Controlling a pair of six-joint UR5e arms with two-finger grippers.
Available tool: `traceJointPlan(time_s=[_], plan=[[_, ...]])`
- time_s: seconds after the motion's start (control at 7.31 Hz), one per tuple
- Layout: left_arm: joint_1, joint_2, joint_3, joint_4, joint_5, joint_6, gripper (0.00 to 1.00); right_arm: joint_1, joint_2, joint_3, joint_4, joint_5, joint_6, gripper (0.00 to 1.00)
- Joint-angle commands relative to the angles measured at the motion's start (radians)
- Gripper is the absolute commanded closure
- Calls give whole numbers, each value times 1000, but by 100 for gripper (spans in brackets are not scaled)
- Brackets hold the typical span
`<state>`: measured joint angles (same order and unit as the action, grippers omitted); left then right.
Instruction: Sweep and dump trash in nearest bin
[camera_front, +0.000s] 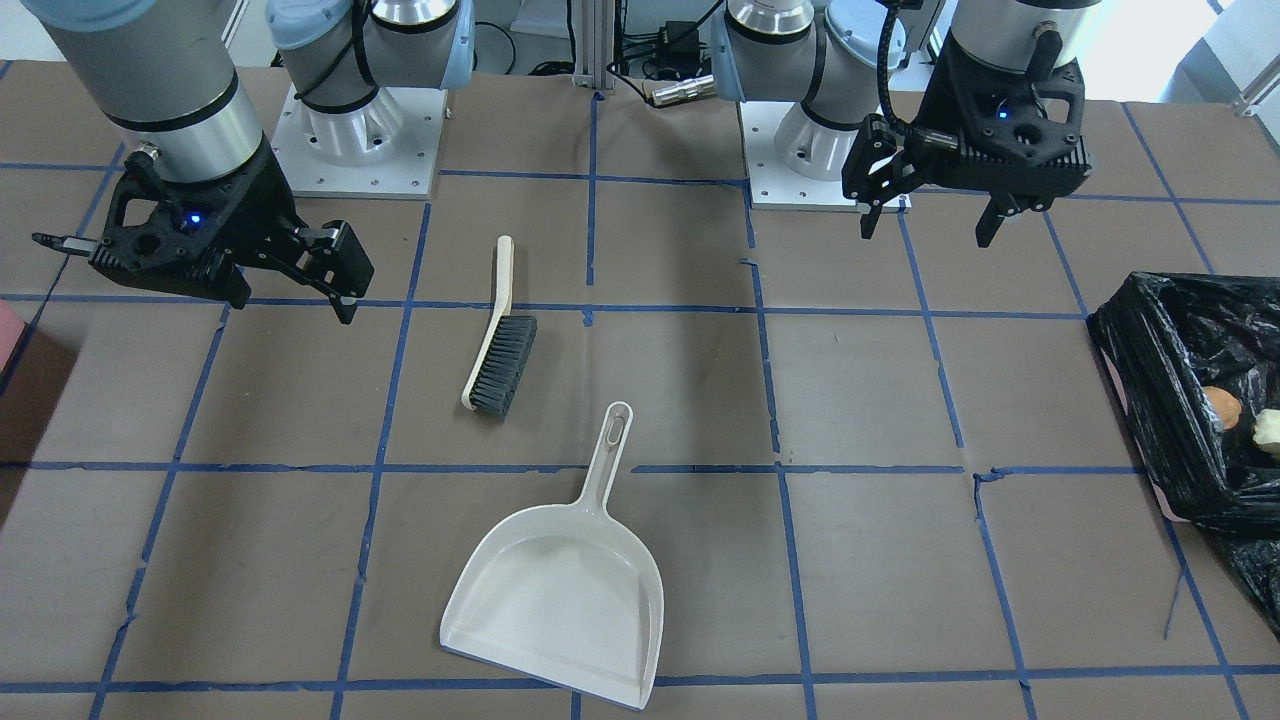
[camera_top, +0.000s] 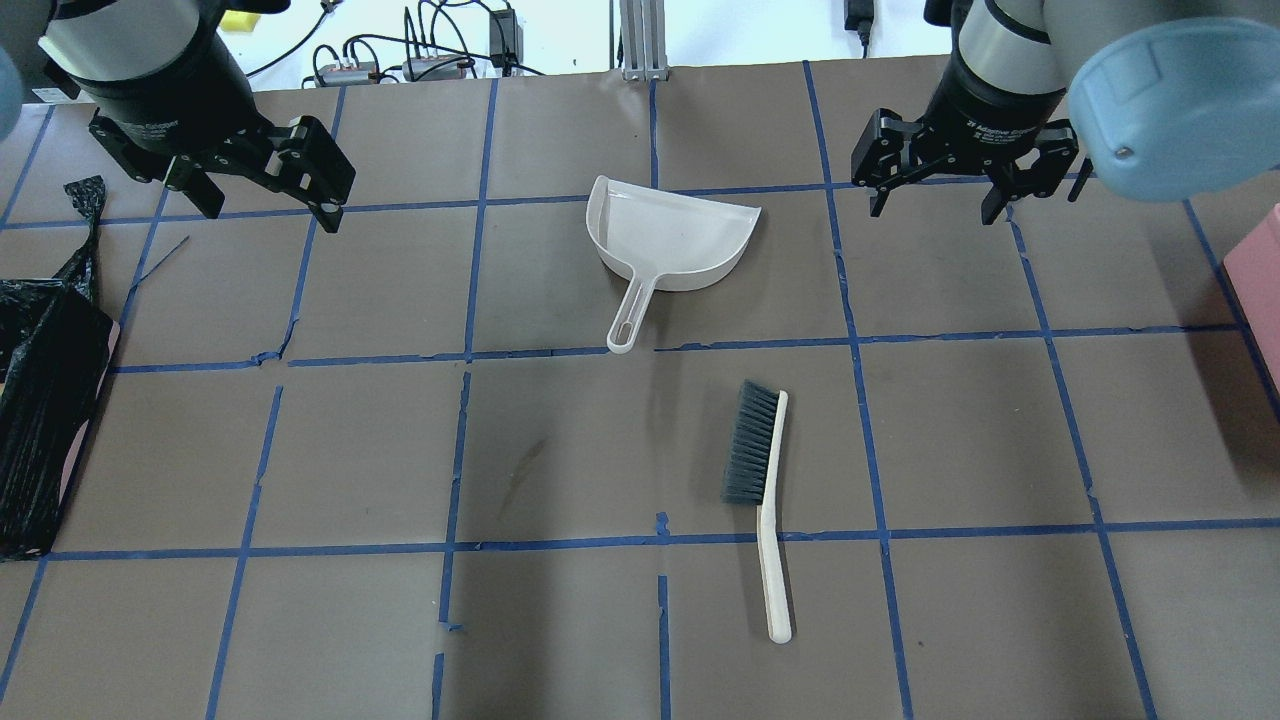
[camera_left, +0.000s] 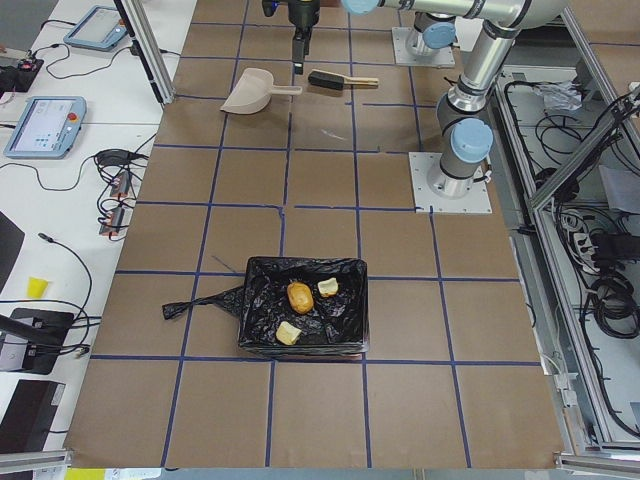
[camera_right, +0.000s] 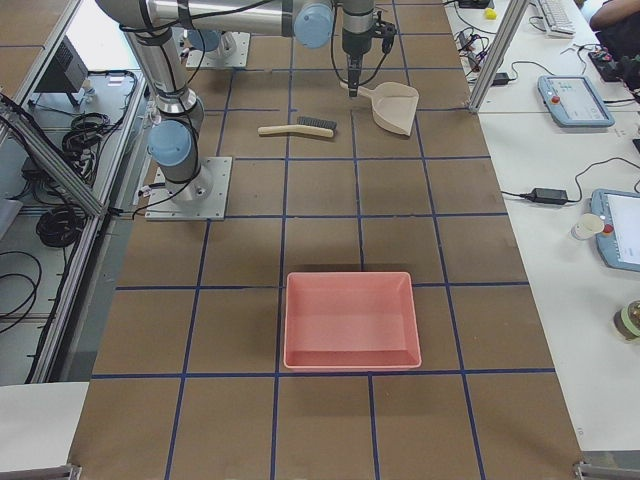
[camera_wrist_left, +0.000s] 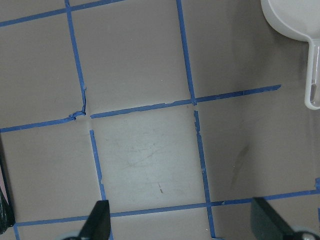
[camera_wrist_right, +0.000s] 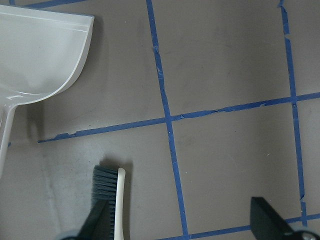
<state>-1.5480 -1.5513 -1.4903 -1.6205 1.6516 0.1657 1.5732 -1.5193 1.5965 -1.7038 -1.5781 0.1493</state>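
Pincers number two: the left pincer and the right pincer both hang above the surface, jaws spread wide, gripping nothing.

Toward the left end stands one bin, lined with crinkled black plastic and set well in from the surface's left edge. All three pieces of trash lie inside it: a tan-brown oval, a pale bitten chunk and a golden crusty lump. Between the bin and the middle lie several bare taped squares, with the left pincer above them.

One white dustpan lies mid-surface toward the operators' side, handle pointing at the robot. One brush lies just to its right and nearer the robot, apart from it, with its bristles facing left. Bare squares follow under the right pincer. One pink tray sits well apart at the right end.
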Motion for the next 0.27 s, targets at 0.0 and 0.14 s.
traceJointPlan(time_s=[0.0,0.14], plan=[[0,-1,1,-2,-1,0,0,1,1,0,0,0,1,0],[0,-1,1,-2,-1,0,0,1,1,0,0,0,1,0]])
